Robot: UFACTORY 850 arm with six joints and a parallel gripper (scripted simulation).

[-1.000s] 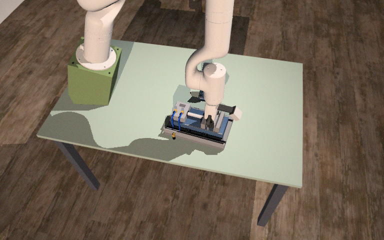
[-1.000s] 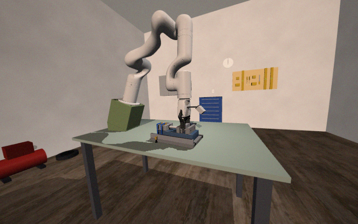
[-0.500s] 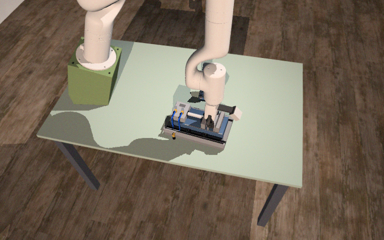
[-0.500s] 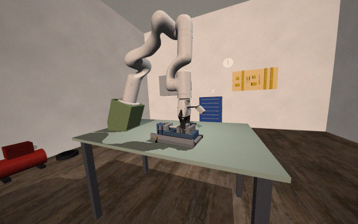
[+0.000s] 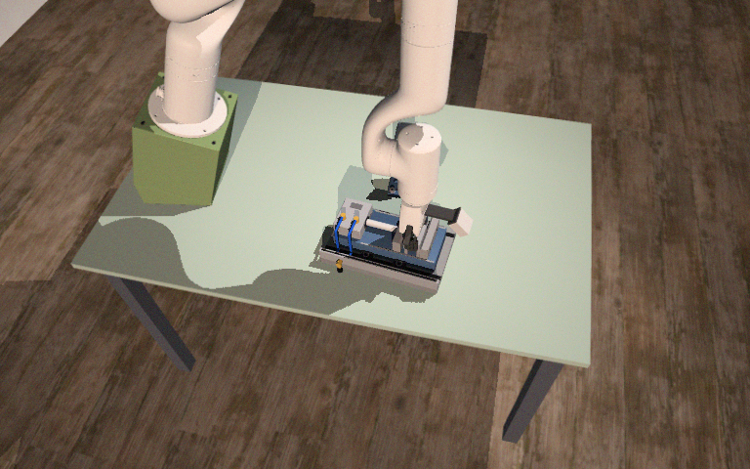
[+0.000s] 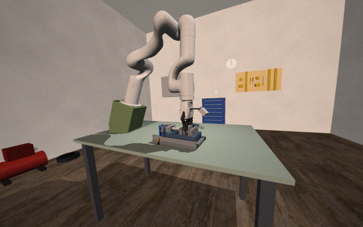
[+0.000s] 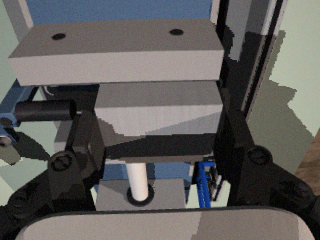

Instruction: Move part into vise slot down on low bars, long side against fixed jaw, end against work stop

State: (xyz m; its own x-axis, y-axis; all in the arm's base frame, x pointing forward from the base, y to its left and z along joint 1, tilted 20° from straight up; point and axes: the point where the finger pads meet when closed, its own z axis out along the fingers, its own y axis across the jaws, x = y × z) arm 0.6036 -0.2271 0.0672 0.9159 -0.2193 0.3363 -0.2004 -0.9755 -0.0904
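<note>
The gripper [image 7: 159, 135] pinches the grey part [image 7: 160, 110] between the vise [image 5: 387, 260] jaws, near the fixed jaw [image 7: 116, 54]; whether they touch is unclear.

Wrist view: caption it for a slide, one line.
Gripper shut on the part, held in the vise beside the fixed jaw, work stop at left.

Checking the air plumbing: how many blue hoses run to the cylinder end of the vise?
2: the left hose and the right hose stand side by side below the yellow fittings. More may be hidden behind the arm.
</note>
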